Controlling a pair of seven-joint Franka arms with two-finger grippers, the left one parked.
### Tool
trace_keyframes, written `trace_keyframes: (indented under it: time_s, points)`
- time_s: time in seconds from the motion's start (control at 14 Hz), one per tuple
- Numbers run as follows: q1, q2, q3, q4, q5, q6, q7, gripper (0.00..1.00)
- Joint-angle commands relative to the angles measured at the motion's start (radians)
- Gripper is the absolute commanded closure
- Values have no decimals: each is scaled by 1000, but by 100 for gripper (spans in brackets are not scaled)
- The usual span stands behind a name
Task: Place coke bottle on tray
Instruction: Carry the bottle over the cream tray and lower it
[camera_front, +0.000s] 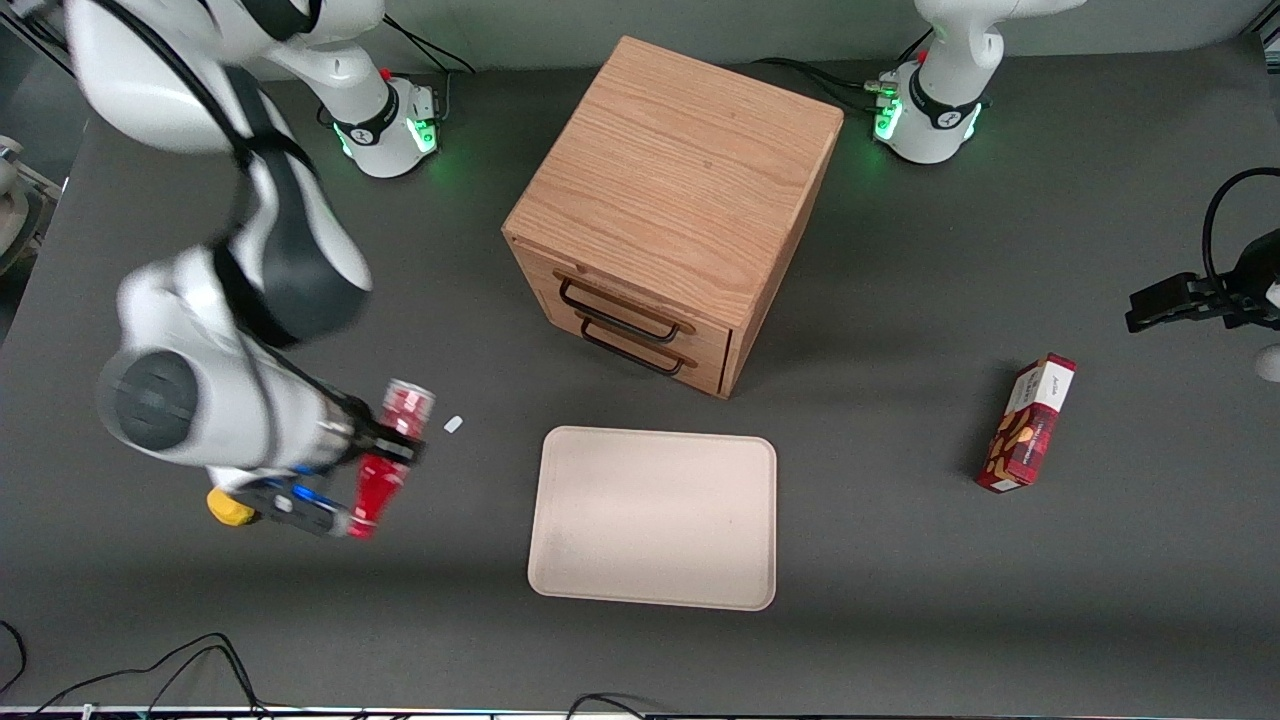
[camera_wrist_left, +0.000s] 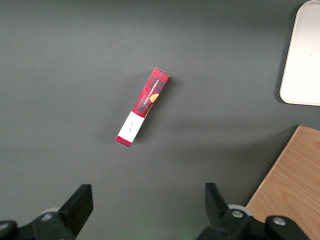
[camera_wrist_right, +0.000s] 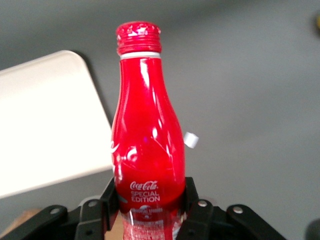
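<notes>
Desk surface of dark grey carries everything. Largest on it is the wooden drawer cabinet, farther from the front camera than the tray, with two drawers and their black handles on its front. In front of those drawers lies the tray, pale beige-pink, flat on the desk, with rounded corners and a low rim. Toward the parked arm's end of the desk lies a red snack box on its side, well apart from the tray.

Toward the working arm's end, the gripper hangs above the desk beside the tray, not over it. Its jaws pinch the lower body of the coke bottle, one black finger on each side, as the right wrist view shows. The bottle is red with white lettering and a red cap, tilted in the grasp and lifted clear of the desk.

A small white scrap lies on the desk between the bottle and the tray, near the gripper.
</notes>
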Motion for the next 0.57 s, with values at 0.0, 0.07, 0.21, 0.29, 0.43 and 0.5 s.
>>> trace_keyframes:
  time_s: [0.0, 0.07, 0.21, 0.29, 0.43, 0.5]
  points:
    - [77, 146, -37, 139, 6, 85, 3, 100]
    - [101, 175, -43, 139, 6, 133, 3, 100]
    - [138, 238, -51, 137, 4, 228, 1, 100]
    - [143, 257, -57, 139, 1, 250, -10, 100]
    - [163, 280, -65, 137, -2, 265, -60, 100]
    - [163, 292, -65, 137, -2, 279, -80, 100]
